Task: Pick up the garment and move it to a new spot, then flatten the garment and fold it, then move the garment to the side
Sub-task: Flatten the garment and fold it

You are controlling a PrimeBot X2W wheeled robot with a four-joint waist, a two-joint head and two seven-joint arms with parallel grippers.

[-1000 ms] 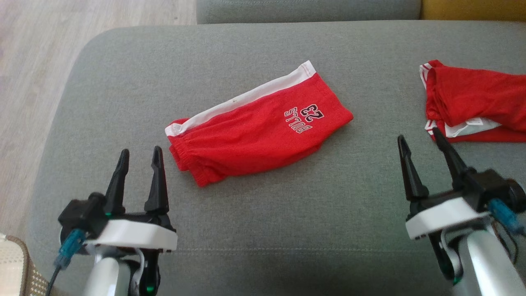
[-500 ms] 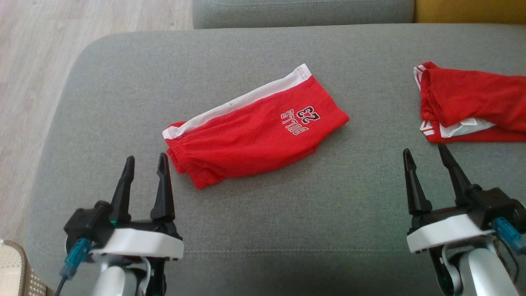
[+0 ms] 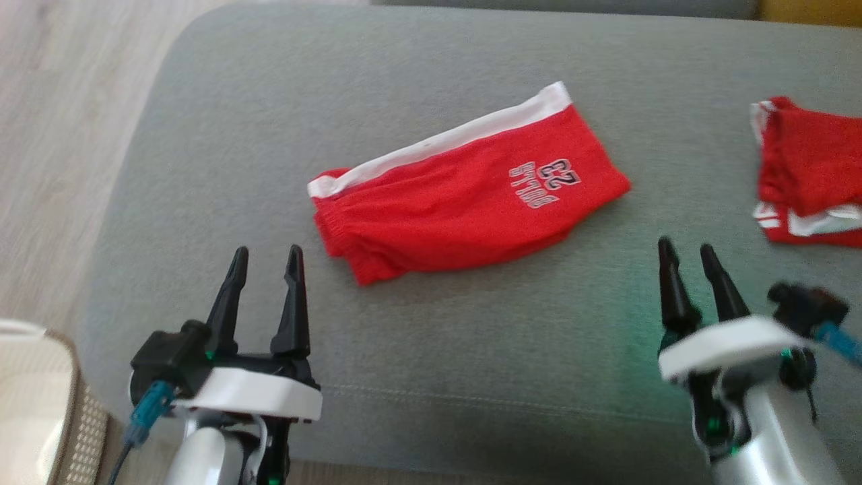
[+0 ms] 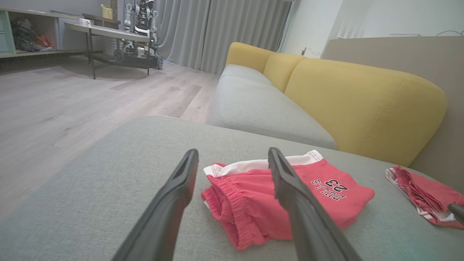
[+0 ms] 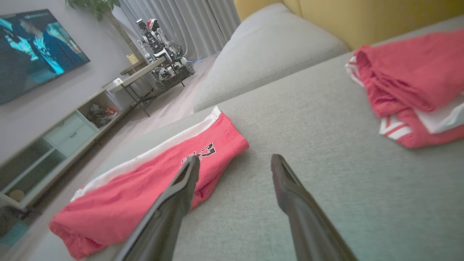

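Observation:
The garment (image 3: 465, 195) is a pair of red shorts with a white side stripe and "BULLS 23" print. It lies folded in the middle of the grey cushion (image 3: 471, 350). My left gripper (image 3: 267, 252) hovers open just in front of the elastic waistband end, touching nothing. In the left wrist view the garment (image 4: 326, 195) lies just beyond the spread fingers of that gripper (image 4: 232, 151). My right gripper (image 3: 685, 246) stands open and empty off the garment's printed end. In the right wrist view the garment (image 5: 127, 195) sits left of that gripper (image 5: 235, 158).
A second red and white garment (image 3: 808, 168) lies bunched at the cushion's right edge (image 5: 406, 72). Wooden floor (image 3: 60, 135) borders the cushion on the left. A pale woven basket (image 3: 27, 391) stands at the lower left. A yellow sofa back (image 4: 362, 101) rises behind.
The head camera has turned, so the whole scene has slid right and up. The garment lies as before. Both grippers stay open; the right wrist has rolled a little.

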